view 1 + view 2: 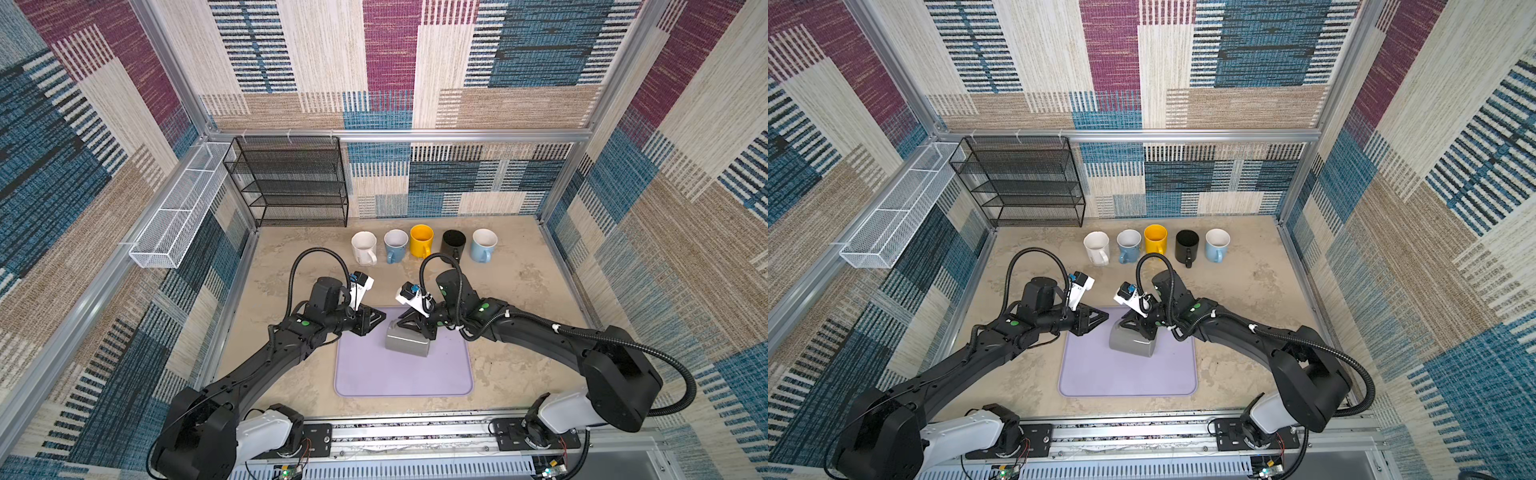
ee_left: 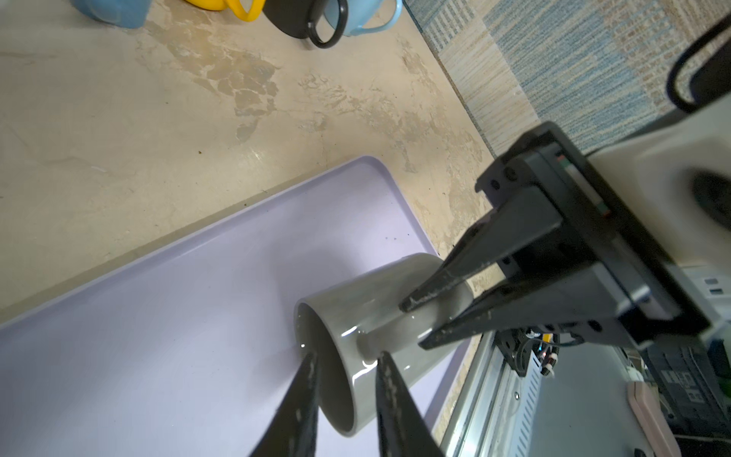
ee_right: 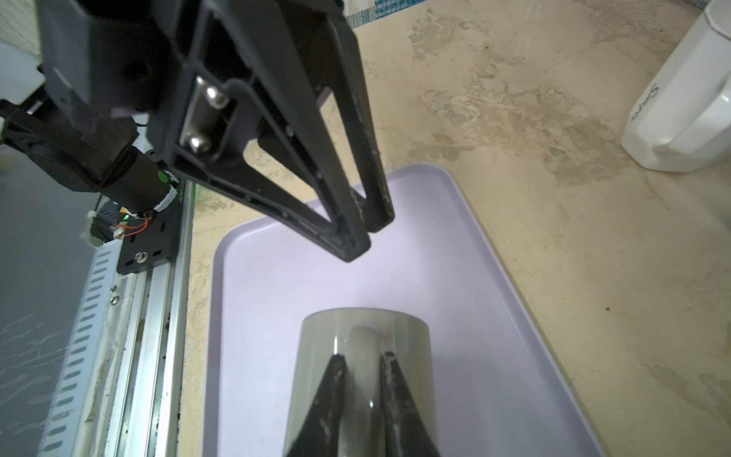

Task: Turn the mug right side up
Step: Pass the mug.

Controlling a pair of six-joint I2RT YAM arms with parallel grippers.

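Note:
A grey mug (image 1: 409,347) (image 1: 1133,347) lies on its side over the lilac mat (image 1: 399,382) (image 1: 1121,382). Its open mouth faces my left arm. My right gripper (image 3: 360,358) (image 1: 401,328) is shut on the mug's handle (image 3: 362,340), one finger on each side of it. My left gripper (image 2: 346,356) (image 3: 368,237) (image 1: 385,321) hovers a short way off the mug's (image 2: 375,308) mouth. Its jaws stand slightly open with nothing between them. Whether the mug touches the mat (image 2: 158,316), I cannot tell.
Several upright mugs stand in a row behind the mat: white (image 1: 364,247), blue (image 1: 395,245), yellow (image 1: 422,240), black (image 1: 454,243), light blue (image 1: 483,244). A black wire shelf (image 1: 291,183) stands at the back left. A white wire basket (image 1: 178,212) hangs on the left wall.

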